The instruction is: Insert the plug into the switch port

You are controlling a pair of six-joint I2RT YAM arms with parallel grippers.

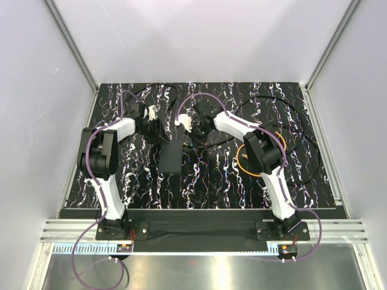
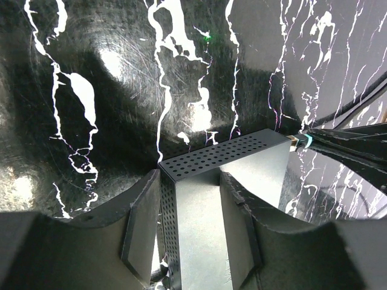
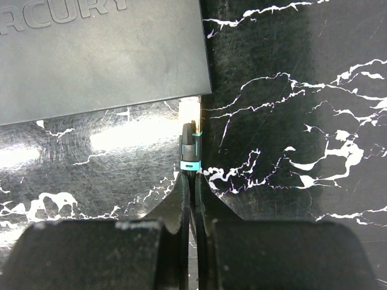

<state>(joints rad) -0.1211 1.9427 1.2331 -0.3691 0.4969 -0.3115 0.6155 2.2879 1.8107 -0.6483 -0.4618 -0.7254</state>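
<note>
The switch, a flat matte-black box point(image 1: 171, 158), lies on the marbled black mat. In the left wrist view its grey face point(image 2: 193, 229) shows between the fingers of my left gripper point(image 2: 190, 181). The jaws stand apart: one finger lies beside the perforated edge with a thin gap, the other over the face. My right gripper point(image 3: 193, 178) is shut on the cable just behind the plug point(image 3: 190, 148), a black and teal connector. Its gold tip meets the box's near edge point(image 3: 97, 54) by a corner. The socket itself is hidden. The plug also shows in the left wrist view point(image 2: 299, 140).
The orange cable point(image 1: 240, 162) coils around the right arm's elbow. Thin black cables point(image 1: 290, 139) loop over the right half of the mat. Aluminium rails point(image 1: 75, 60) and white walls enclose the mat on three sides.
</note>
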